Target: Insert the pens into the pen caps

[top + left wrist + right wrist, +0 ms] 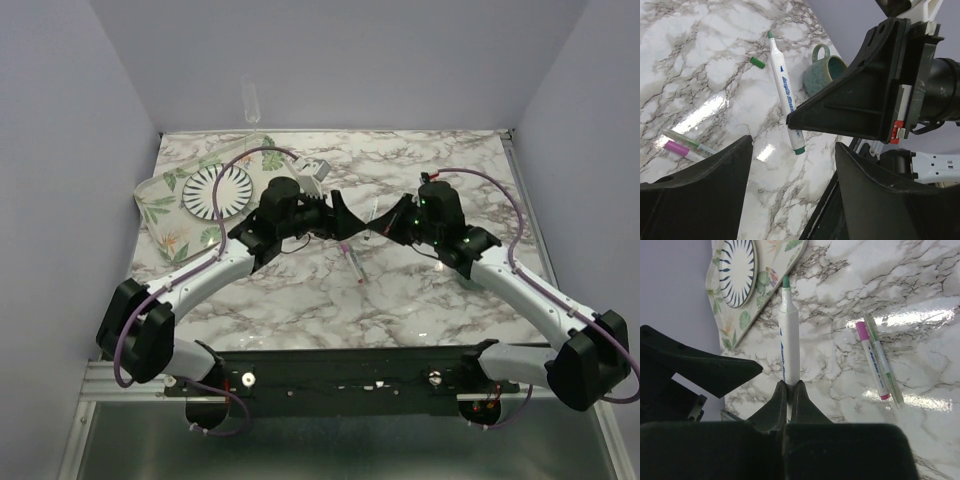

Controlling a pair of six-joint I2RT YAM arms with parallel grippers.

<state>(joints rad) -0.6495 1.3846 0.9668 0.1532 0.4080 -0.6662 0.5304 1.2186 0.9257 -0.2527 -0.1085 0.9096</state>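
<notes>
Right wrist view: my right gripper [789,390] clamped on green pen [789,335] near rear end, nib out. Light, stiff, slick barrel, so a mid-barrel hold would resist pivoting. My left gripper [792,165] apart, empty. Green cap [758,62] lies on table [700,65], tiny, likely skids.

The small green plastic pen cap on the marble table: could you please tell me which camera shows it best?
The left wrist view: the small green plastic pen cap lies unobstructed on the marble table. In the top view I cannot make it out; the right wrist view leaves it out.
</notes>
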